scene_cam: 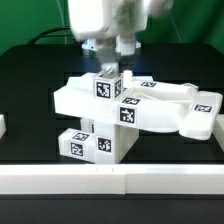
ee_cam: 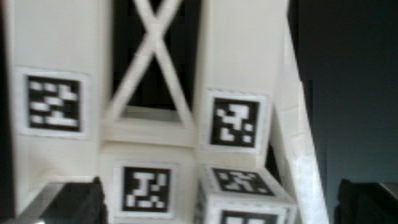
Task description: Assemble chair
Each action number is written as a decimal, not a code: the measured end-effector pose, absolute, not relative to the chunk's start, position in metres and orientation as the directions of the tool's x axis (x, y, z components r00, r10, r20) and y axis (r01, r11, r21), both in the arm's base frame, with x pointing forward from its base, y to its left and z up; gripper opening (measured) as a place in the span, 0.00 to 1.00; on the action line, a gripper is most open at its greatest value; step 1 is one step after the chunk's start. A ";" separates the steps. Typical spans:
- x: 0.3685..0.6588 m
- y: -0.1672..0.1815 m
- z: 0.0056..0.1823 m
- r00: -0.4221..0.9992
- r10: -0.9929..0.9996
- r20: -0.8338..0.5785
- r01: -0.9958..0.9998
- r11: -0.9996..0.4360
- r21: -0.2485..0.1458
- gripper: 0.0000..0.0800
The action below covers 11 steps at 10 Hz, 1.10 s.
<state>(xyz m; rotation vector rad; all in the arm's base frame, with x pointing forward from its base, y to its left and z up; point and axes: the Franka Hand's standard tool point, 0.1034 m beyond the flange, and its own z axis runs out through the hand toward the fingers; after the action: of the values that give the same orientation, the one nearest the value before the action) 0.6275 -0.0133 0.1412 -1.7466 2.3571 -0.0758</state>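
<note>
The chair (scene_cam: 150, 108) stands in the middle of the black table as one blocky white piece: flat slabs lie across tagged blocks (scene_cam: 92, 144), and a small tagged cube (scene_cam: 108, 86) tops it. My gripper (scene_cam: 112, 64) hangs straight above that cube, open, with nothing held. In the wrist view the X-braced frame (ee_cam: 151, 60) runs between two tagged slabs. One small tagged cube sits between my dark fingertips (ee_cam: 68, 200). My gripper (ee_cam: 214, 205) straddles it, with a gap showing on each side.
A white rail (scene_cam: 110, 182) runs along the table's front edge. A white part (scene_cam: 3, 126) pokes in at the exterior view's left edge. Black cables lie at the back on the exterior view's left.
</note>
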 end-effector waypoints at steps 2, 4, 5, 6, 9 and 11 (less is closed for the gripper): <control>0.627 -0.010 0.143 -0.270 -0.953 -0.138 -0.944 0.290 -0.156 0.81; 0.626 -0.009 0.142 -0.268 -0.954 -0.137 -0.945 0.288 -0.154 0.81; 0.626 -0.009 0.141 -0.268 -0.954 -0.136 -0.945 0.287 -0.154 0.81; 0.626 -0.008 0.141 -0.266 -0.954 -0.136 -0.946 0.285 -0.153 0.81; 0.614 0.018 0.149 -0.059 -0.990 -0.132 -0.986 0.078 -0.145 0.81; 0.596 0.039 0.155 -0.061 -0.988 -0.145 -0.981 0.086 -0.173 0.81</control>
<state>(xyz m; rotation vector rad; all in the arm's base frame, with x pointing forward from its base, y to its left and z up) 0.5963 0.0395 0.1552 -1.9839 2.1370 -0.0413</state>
